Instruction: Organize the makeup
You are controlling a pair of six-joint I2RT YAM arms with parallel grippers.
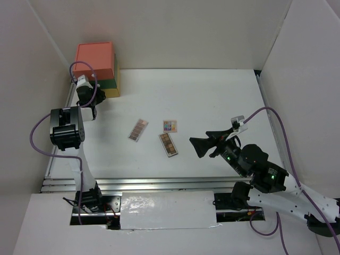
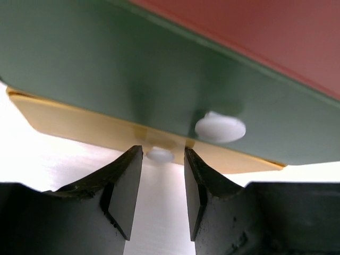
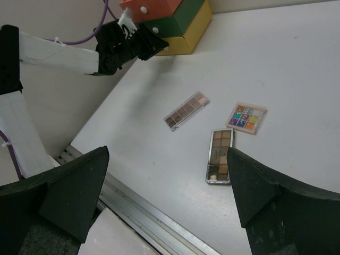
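Observation:
Three makeup palettes lie mid-table: a pinkish one (image 1: 138, 129) (image 3: 186, 110), a multicolour one (image 1: 170, 126) (image 3: 246, 117) and a brown one (image 1: 168, 144) (image 3: 219, 155). My left gripper (image 1: 97, 89) (image 2: 163, 151) is at the front of the stacked drawer box (image 1: 95, 66) (image 3: 175, 21). Its jaws stand partly open on either side of the yellow drawer's small white knob (image 2: 159, 154), with a gap on each side. My right gripper (image 1: 195, 147) (image 3: 168, 153) hovers wide open and empty just right of the brown palette.
The green drawer has a larger white knob (image 2: 220, 127) just above the yellow one. The box sits in the back left corner against the white walls. An aluminium rail (image 1: 159, 183) (image 3: 143, 218) runs along the near table edge. A purple cable (image 1: 37, 135) loops off the left arm.

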